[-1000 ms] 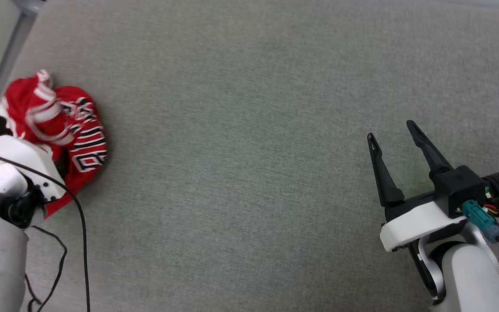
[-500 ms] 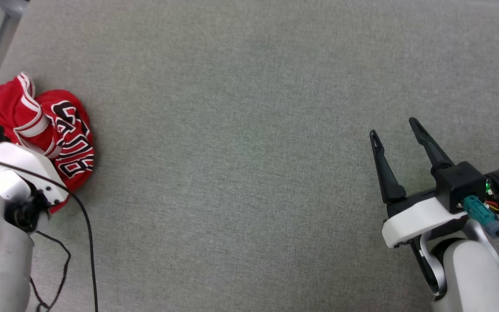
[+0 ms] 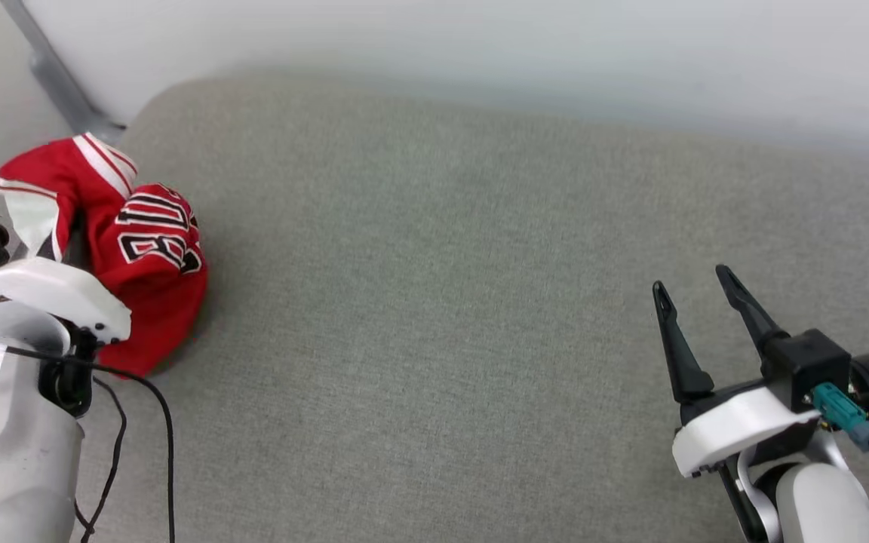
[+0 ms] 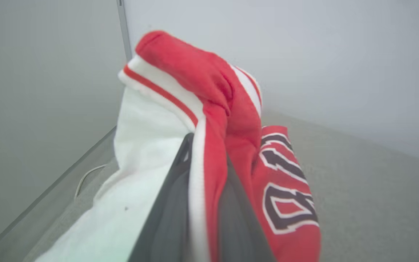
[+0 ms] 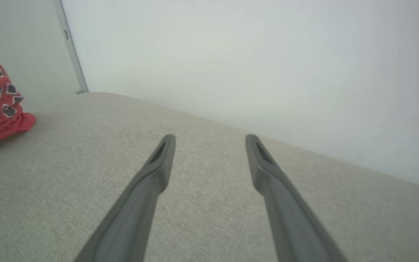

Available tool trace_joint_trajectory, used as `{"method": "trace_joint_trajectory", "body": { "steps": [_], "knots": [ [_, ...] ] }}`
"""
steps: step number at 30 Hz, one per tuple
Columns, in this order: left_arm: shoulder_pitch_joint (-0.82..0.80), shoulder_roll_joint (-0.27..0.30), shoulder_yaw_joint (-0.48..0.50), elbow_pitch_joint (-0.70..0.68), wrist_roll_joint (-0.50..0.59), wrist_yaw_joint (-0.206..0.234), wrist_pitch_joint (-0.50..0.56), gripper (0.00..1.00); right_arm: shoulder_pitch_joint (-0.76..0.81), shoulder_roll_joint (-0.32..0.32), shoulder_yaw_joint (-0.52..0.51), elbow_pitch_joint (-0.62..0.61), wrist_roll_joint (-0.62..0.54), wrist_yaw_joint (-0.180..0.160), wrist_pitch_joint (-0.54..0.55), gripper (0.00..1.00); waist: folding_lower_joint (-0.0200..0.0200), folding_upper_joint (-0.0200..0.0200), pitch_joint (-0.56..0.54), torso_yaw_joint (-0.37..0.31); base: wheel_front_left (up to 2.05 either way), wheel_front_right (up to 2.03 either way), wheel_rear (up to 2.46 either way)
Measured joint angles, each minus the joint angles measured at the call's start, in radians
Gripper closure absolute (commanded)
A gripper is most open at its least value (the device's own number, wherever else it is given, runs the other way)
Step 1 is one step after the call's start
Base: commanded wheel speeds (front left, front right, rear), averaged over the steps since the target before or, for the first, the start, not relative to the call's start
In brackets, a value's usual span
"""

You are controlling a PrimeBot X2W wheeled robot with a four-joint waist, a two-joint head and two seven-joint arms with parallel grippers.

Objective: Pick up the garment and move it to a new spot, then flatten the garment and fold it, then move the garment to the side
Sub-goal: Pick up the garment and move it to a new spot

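At the far left of the head view sits the garment point(image 3: 140, 256), a bunched red heap with black, white-outlined lettering facing up and a white sleeve at its left side. It lies on the grey fabric surface point(image 3: 434, 302), close to that surface's left edge, just below a slanted metal bar point(image 3: 57, 75). The left arm's white wrist housing point(image 3: 50, 290) covers the heap's lower left part, and its dark fingers show in part just above it. A black cable point(image 3: 159, 422) trails down from it. Over at the lower right, well apart from the shirt, the right gripper point(image 3: 691, 280) hangs above bare cloth, fingers spread wide with nothing between them.

In the left wrist view, the left gripper point(image 4: 206, 153) is clamped on a raised fold: the two dark fingers press together on a red-and-white striped edge, white sleeve to the left, lettering to the right.

In the right wrist view, both fingers stand apart over the grey surface, a pale wall point(image 5: 267, 72) beyond. The red bundle shows at the left edge, its lower hem resting on the cloth.
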Motion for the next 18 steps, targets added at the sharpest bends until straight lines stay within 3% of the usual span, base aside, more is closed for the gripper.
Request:
{"method": "trace_joint_trajectory", "body": {
  "steps": [10, 18],
  "knots": [
    [0.102, -0.05, -0.022, -0.224, 0.038, 0.036, -0.083, 1.0, 0.063, 0.0, -0.026, -0.011, 0.025, 0.0, 0.009, 0.0, -0.0001, 0.0, -0.093, -0.08, 0.0, 0.0, 0.0],
    [0.204, -0.129, -0.097, -0.42, 0.03, 0.047, 0.009, 1.0, 0.088, 0.0, -0.045, -0.024, 0.047, 0.0, 0.013, 0.0, -0.0001, 0.0001, -0.113, -0.204, 0.0, 0.0, 0.0]
  ]
}}
